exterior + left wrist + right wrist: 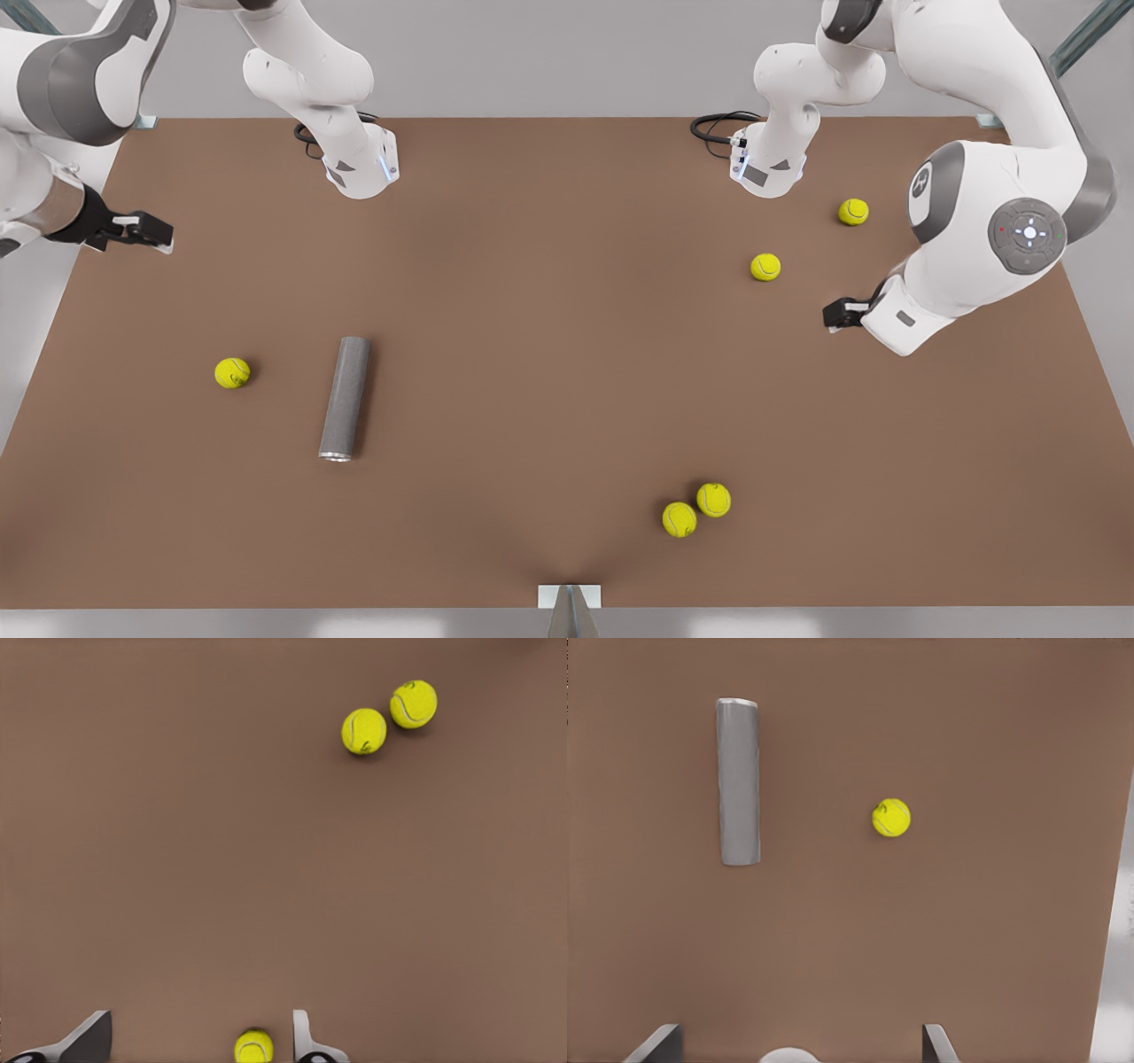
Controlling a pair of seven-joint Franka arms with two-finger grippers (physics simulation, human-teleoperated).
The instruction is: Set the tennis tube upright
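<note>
Jaws of both the left gripper [834, 315] and right gripper [155, 235] are spread empty, and the lying tennis tube [345, 398] is judged liable to roll when touched.

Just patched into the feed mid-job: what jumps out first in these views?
A long matte grey tennis tube lies flat on the brown table, toward the front view's left, silvery rim nearest the camera. Five small yellow-green tennis balls are scattered around it, one beside the tube. The right claw hangs open near that side, and the left claw hangs open opposite.
</note>
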